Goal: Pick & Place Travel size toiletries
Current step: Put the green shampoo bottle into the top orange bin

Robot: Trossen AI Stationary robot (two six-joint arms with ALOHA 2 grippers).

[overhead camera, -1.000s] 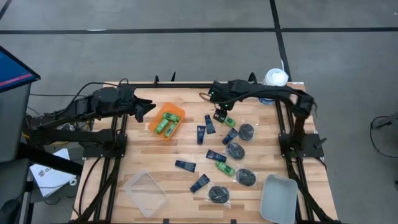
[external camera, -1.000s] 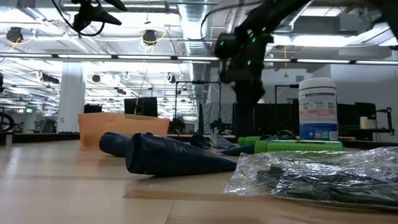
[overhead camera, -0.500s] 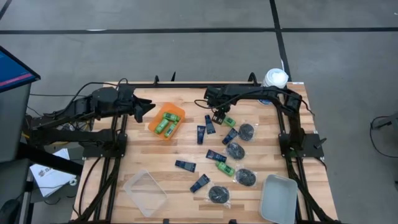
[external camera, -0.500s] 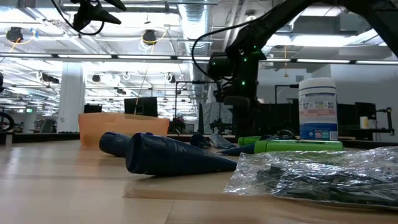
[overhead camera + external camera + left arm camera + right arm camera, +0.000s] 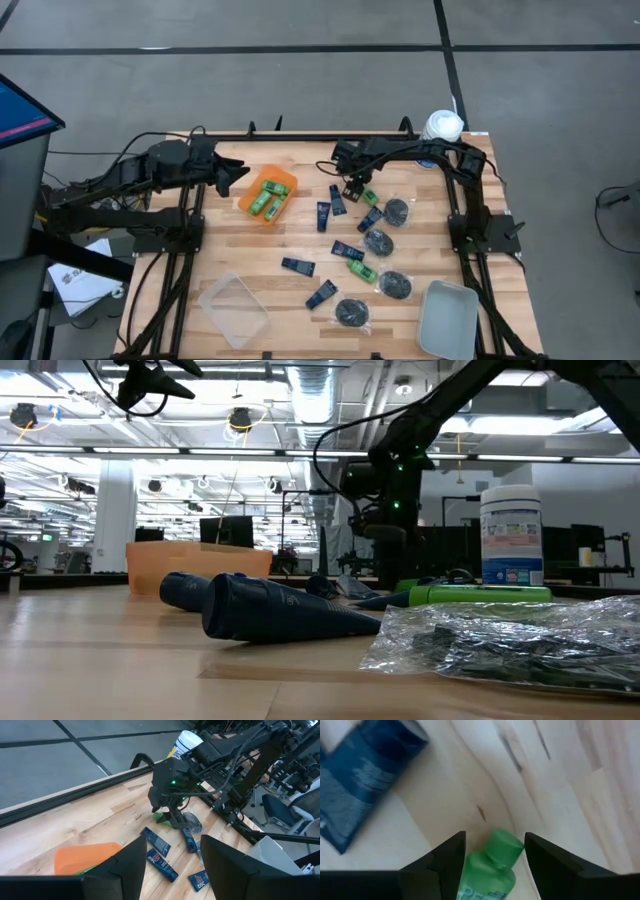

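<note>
While the left gripper (image 5: 238, 175) hangs parted and empty at nine o'clock of the orange tray (image 5: 285, 183), the right gripper (image 5: 492, 851) straddles a green bottle (image 5: 490, 867) on the wooden table (image 5: 560, 795), fingers spread, at three o'clock of that tray.

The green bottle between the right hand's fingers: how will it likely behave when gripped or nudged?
The green bottle lies on its side on the wooden table and looks rounded, so a nudge may roll it. Its glossy plastic could slip between the open fingers of the right hand. Being small, it is probably light.
</note>
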